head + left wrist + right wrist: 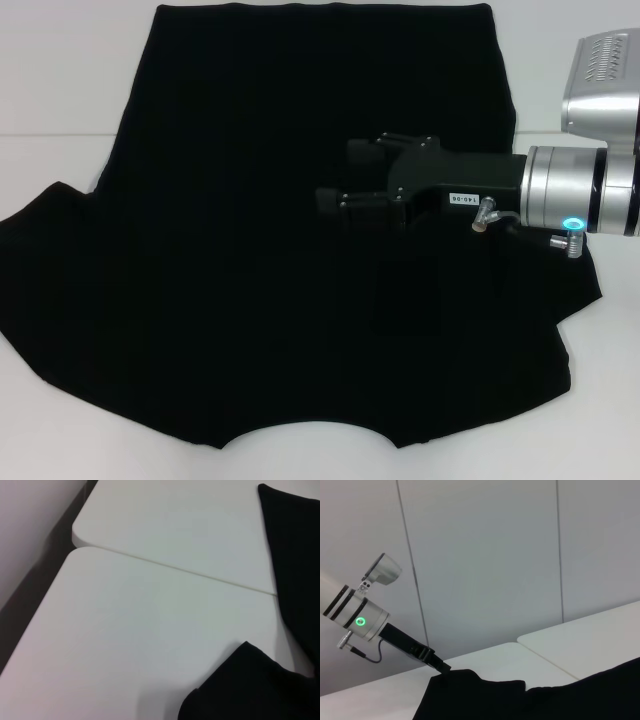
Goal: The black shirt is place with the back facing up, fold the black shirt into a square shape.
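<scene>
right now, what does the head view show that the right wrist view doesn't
Only the head view shows the black shirt as a whole, spread flat with no lettering showing, and the right gripper open above its right half.

Only the right wrist view shows the left gripper, at a far edge of the shirt, and the panelled wall behind it.

Both show the shirt's black cloth on the white table.

Plain black shirt [250, 250] on white table [150, 630]; black right gripper [340, 175] on silver arm [565, 190].
</scene>
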{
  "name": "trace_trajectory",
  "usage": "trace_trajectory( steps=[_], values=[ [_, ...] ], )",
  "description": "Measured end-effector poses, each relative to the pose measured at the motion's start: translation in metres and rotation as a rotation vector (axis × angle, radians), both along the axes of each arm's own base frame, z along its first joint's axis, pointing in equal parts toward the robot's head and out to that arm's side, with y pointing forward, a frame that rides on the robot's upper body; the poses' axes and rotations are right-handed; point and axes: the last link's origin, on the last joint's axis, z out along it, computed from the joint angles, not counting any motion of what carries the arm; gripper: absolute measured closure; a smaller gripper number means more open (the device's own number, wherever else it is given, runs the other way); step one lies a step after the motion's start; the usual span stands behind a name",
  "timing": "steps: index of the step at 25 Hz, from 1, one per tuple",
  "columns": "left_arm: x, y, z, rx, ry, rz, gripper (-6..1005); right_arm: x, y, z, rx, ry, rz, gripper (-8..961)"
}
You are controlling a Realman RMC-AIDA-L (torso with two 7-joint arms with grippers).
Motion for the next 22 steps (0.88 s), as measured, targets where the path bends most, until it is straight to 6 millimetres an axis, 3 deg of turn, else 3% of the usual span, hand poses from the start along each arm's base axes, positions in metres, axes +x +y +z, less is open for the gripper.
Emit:
trace_trajectory(
  steps=[15, 22],
  values=[
    [-0.003, -0.003, 0.002, 0.008, -0.004, 0.008, 964, 0.001, 0.000, -0.001, 0.004, -0.003, -0.004, 26],
    [0.021, 0.016, -0.010, -0.033, -0.011, -0.090, 961, 0.002, 0.000, -0.001, 0.004, -0.004, -0.007, 26]
  ],
)
